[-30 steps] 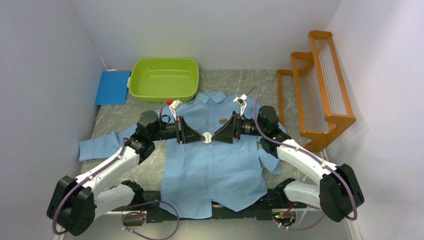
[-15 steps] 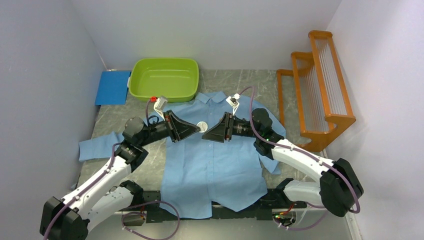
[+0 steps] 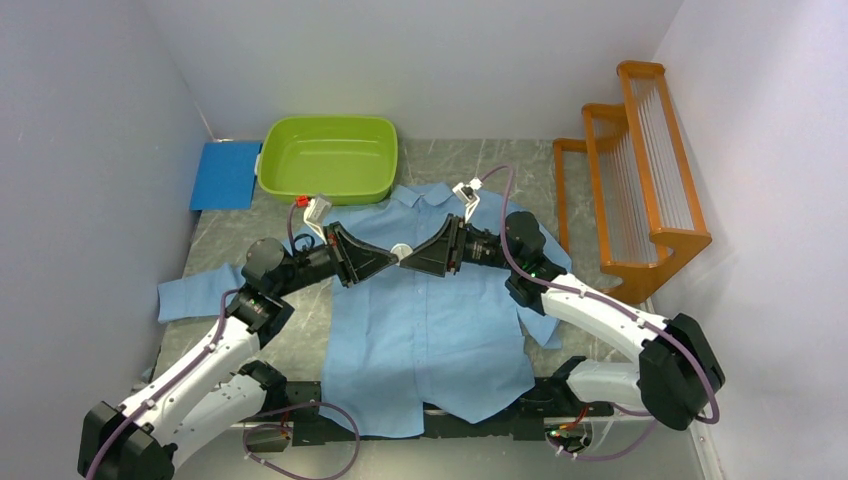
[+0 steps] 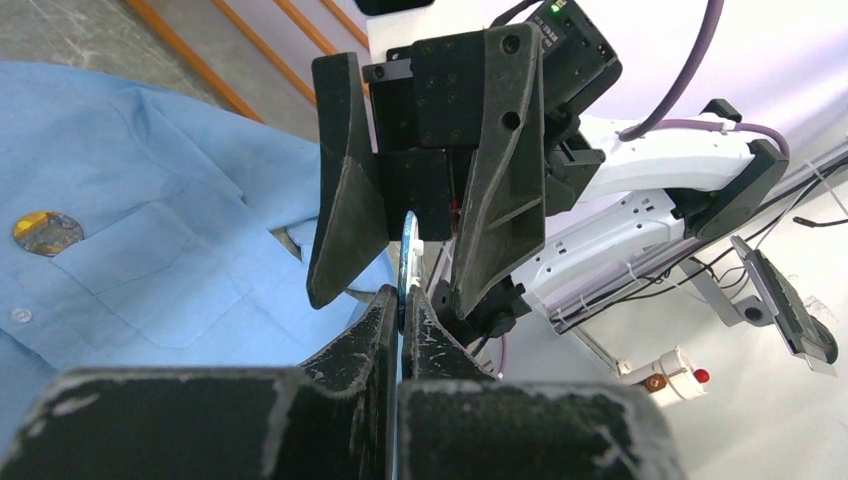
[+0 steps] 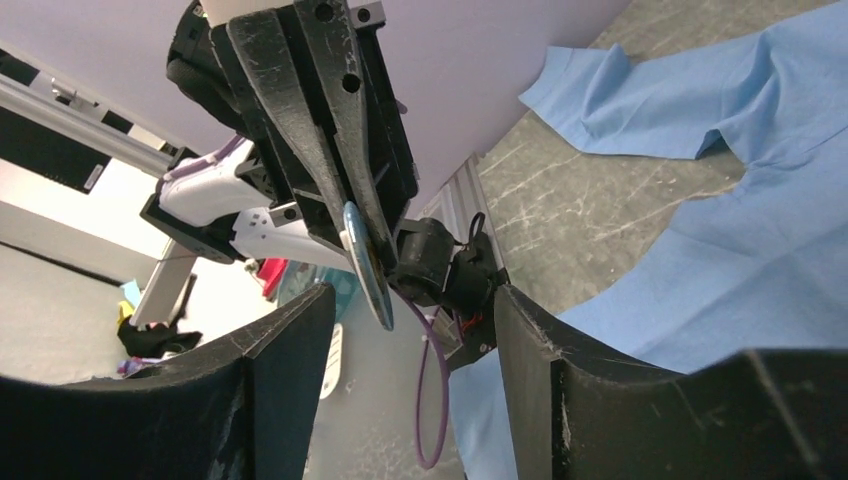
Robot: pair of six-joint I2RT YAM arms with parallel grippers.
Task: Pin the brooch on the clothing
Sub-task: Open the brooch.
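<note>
No text, label, brand, number or sign was legible anywhere: none on the shirt (image 3: 430,320), the tub (image 3: 325,160), the rack (image 3: 672,243) or the blue board (image 3: 225,175)

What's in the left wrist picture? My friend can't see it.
The left end effector pinches a thin round disc edge-on, between the open fingers of the right end effector facing it. A blue shirt lies behind on the left, with a small gold piece beside its pocket.
</note>
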